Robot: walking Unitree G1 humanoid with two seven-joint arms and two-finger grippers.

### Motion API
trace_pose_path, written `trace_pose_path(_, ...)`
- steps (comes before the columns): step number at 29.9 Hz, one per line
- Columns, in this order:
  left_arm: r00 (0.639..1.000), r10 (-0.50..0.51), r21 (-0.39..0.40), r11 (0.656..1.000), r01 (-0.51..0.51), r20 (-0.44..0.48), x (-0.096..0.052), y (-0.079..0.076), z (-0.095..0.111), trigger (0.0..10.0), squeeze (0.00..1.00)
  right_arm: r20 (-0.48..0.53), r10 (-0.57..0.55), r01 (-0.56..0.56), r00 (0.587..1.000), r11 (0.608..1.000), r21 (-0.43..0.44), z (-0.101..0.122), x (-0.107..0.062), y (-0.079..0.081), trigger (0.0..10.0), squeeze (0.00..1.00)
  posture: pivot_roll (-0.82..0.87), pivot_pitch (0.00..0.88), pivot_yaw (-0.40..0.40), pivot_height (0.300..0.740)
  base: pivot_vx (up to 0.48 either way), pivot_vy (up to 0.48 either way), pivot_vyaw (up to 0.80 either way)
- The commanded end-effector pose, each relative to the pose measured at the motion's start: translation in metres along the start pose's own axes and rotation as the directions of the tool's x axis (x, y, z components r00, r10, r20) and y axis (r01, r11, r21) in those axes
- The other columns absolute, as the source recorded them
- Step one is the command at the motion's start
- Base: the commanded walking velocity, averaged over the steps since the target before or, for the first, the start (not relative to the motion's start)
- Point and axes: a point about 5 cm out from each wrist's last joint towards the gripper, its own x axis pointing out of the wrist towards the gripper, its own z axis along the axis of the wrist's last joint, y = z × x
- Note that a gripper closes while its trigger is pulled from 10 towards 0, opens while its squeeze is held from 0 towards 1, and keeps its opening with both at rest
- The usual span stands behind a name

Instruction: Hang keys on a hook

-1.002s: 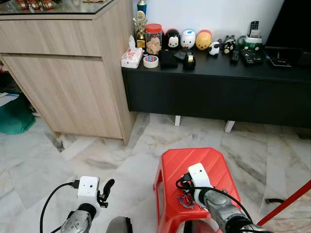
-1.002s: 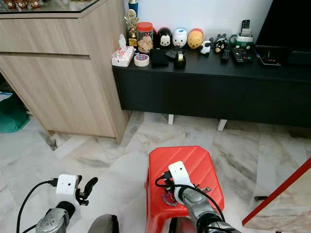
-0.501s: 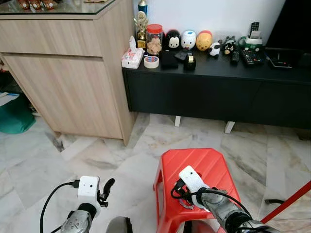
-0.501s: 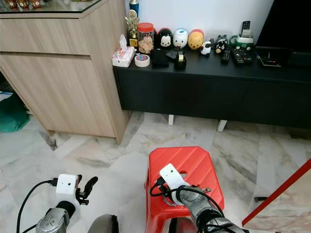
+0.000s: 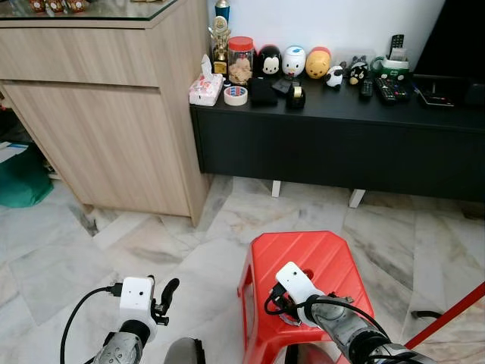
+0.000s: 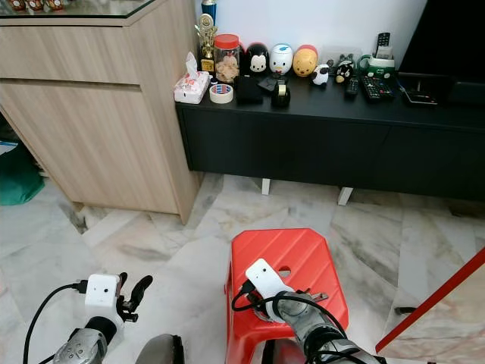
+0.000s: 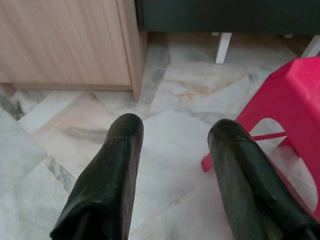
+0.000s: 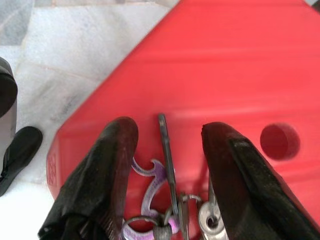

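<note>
**Right gripper poised over the keys on the red stool**

From the head views, the right gripper (image 5: 282, 311) is reaching down over the near part of the red stool (image 5: 318, 254), which is standing on the marble floor (image 5: 114, 250) in front of a black cabinet (image 5: 341, 144) and a wooden cabinet (image 5: 106, 114). The left gripper (image 5: 163, 296) is hanging low over the floor, well apart from the stool.

In the left wrist view, the left gripper's fingers (image 7: 107, 175) are standing wide apart over bare marble, with the stool's edge beside them.

In the right wrist view, the right gripper's fingers (image 8: 107, 165) are spreading wide on either side of the keys (image 8: 167, 165), which are lying flat on the stool's seat with a purple key fob (image 8: 147, 195) and rings. The fingers are not closing on them.
</note>
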Motion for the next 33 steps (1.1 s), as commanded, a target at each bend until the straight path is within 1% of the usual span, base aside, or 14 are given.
trace_pose_path(1, 1.000, -0.010, 0.009, 1.000, 0.011, -0.011, -0.004, -0.002, 0.000, 10.0, 0.00, -0.016, -0.019, 0.019, 1.000, 1.000, 0.022, -0.004, -0.001, -0.002, 10.0, 0.00, 0.14, 0.099, -0.034, 0.626, 0.000, 0.000, 0.00)
trace_pose_path(5, 1.000, -0.014, 0.011, 1.000, 0.014, -0.010, -0.008, -0.003, 0.001, 10.0, 0.00, -0.022, -0.041, 0.041, 0.999, 0.999, 0.027, -0.005, -0.001, -0.004, 10.0, 0.00, 0.14, 0.107, -0.031, 0.626, 0.000, 0.000, 0.00)
trace_pose_path(10, 1.000, -0.015, 0.014, 1.000, 0.016, -0.015, -0.015, -0.003, 0.002, 10.0, 0.00, -0.019, -0.020, 0.020, 1.000, 0.999, 0.039, -0.004, 0.000, 0.000, 10.0, 0.00, 0.15, 0.119, -0.029, 0.626, 0.000, 0.000, 0.00)
trace_pose_path(20, 1.000, -0.007, 0.017, 1.000, 0.008, -0.023, -0.023, -0.002, 0.003, 10.0, 0.00, 0.010, 0.000, 0.000, 1.000, 1.000, 0.003, 0.002, 0.002, 0.004, 10.0, 0.00, 0.17, 0.140, -0.030, 0.626, 0.000, 0.000, 0.00)
trace_pose_path(21, 1.000, -0.007, 0.017, 1.000, 0.007, -0.024, -0.024, -0.002, 0.004, 10.0, 0.00, 0.011, -0.001, 0.001, 1.000, 1.000, -0.002, 0.002, 0.002, 0.004, 10.0, 0.00, 0.17, 0.143, -0.029, 0.626, 0.000, 0.000, 0.00)
trace_pose_path(22, 1.000, -0.006, 0.017, 1.000, 0.007, -0.024, -0.025, -0.002, 0.004, 10.0, 0.00, 0.024, -0.014, 0.015, 1.000, 0.999, -0.034, 0.006, 0.002, 0.003, 10.0, 0.00, 0.17, 0.148, -0.029, 0.626, 0.000, 0.000, 0.00)
trace_pose_path(23, 1.000, -0.006, 0.017, 1.000, 0.007, -0.024, -0.025, -0.002, 0.004, 10.0, 0.00, 0.027, -0.017, 0.019, 0.999, 0.999, -0.042, 0.007, 0.002, 0.003, 10.0, 0.00, 0.17, 0.148, -0.029, 0.626, 0.000, 0.000, 0.00)
trace_pose_path(26, 1.000, -0.008, 0.015, 1.000, 0.008, -0.019, -0.026, -0.004, 0.007, 10.0, 0.00, 0.046, -0.044, 0.046, 0.998, 0.999, -0.030, 0.012, 0.002, -0.001, 10.0, 0.00, 0.17, 0.162, -0.031, 0.626, 0.000, 0.000, 0.00)
trace_pose_path(33, 1.000, -0.012, 0.017, 1.000, 0.012, -0.009, -0.028, -0.008, 0.011, 10.0, 0.00, 0.059, -0.059, 0.061, 0.996, 0.998, -0.032, 0.015, 0.002, -0.002, 10.0, 0.00, 0.17, 0.174, -0.035, 0.626, 0.000, 0.000, 0.00)
